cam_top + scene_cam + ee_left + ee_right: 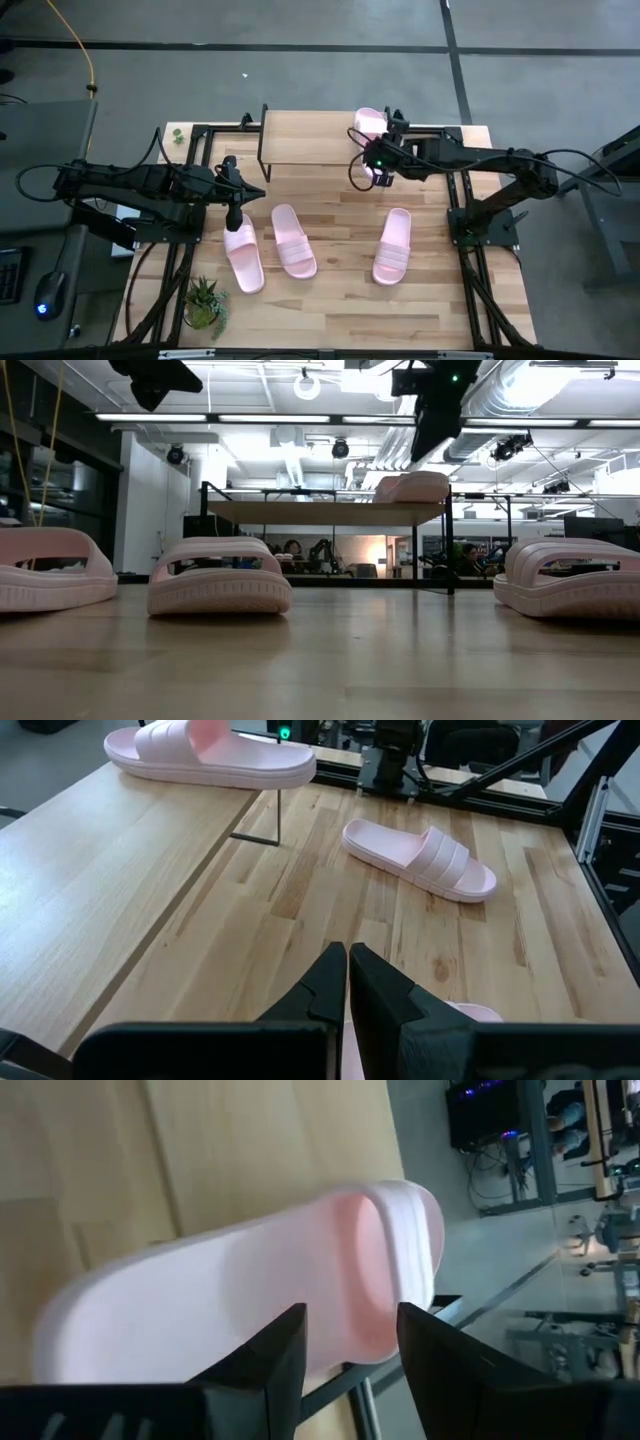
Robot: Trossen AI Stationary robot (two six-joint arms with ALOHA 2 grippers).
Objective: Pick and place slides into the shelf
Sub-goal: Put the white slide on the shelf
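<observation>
Pale pink slides, four of them: one on the shelf (310, 135), three on the wooden surface (340, 300). The shelf slide (369, 124) lies at the plank's right end, long axis running away from the robot's side, overhanging the right edge in the left wrist view. On the surface, the left slide (243, 256) and the middle slide (293, 240) lie side by side, near each other but apart, long axes running near-to-far and leaning slightly toward the left at the far end. The right slide (393, 246) sits well apart from those two, its far end leaning slightly right. In the low view all three show ribbed straps arched over the footbeds. Right gripper (381, 166) hovers just beside the shelf's right end, close to the shelf slide; fingers (270, 1370) apart, the slide showing between them in its wrist view. Left gripper (235, 216) hangs over the far end of the left slide, fingers (325, 985) pressed together and empty. No brand, label or writing can be read on slides or shelf.
</observation>
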